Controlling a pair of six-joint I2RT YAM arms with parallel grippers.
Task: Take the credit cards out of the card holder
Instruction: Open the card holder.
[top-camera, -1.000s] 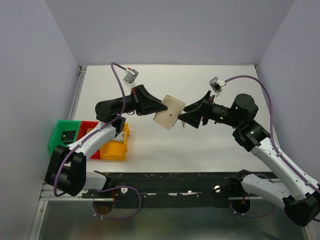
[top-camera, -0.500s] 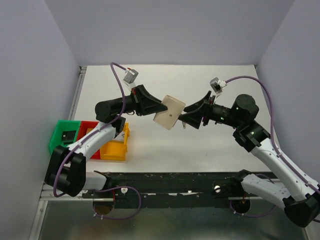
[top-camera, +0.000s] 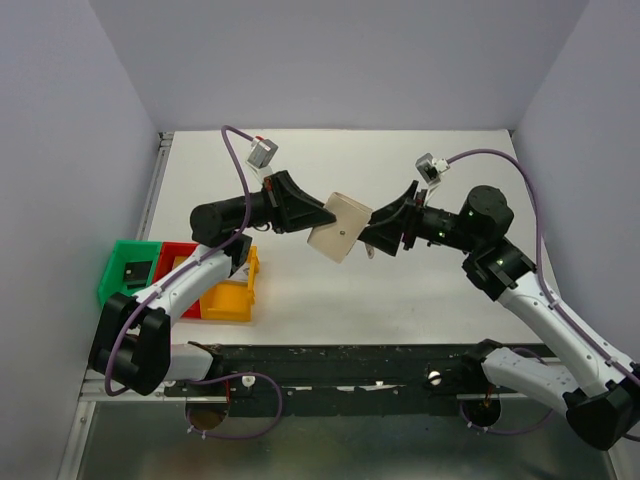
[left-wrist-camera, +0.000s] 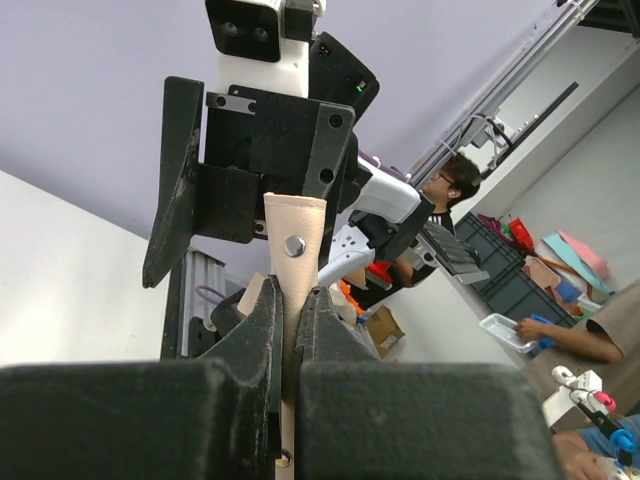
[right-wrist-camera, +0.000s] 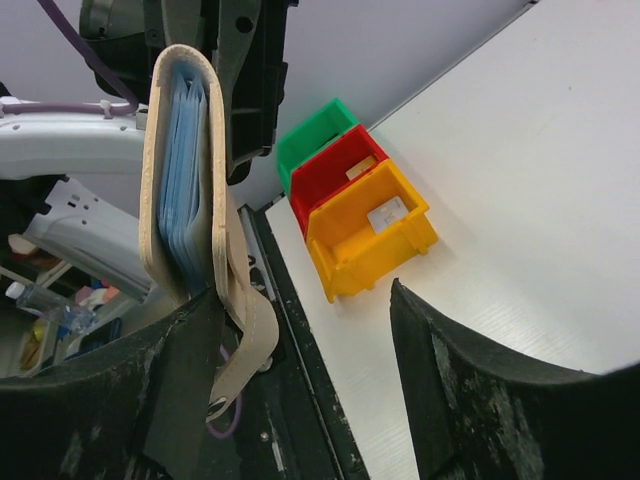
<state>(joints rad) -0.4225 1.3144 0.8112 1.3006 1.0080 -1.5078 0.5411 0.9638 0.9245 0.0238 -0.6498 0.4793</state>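
We hold the card holder (top-camera: 341, 230) aloft over the bench (top-camera: 330, 160) centre, left hand (top-camera: 322, 214) clamped on its 9 o'clock edge, right hand (top-camera: 374, 234) spread apart at its 3 o'clock edge; risk: a hard tug on the unseen credit cards could twist it from that narrow pinch.

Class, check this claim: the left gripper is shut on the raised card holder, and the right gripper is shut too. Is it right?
No: the right gripper is open, jaws wide apart beside the card holder, as the right wrist view shows. The rest stands.
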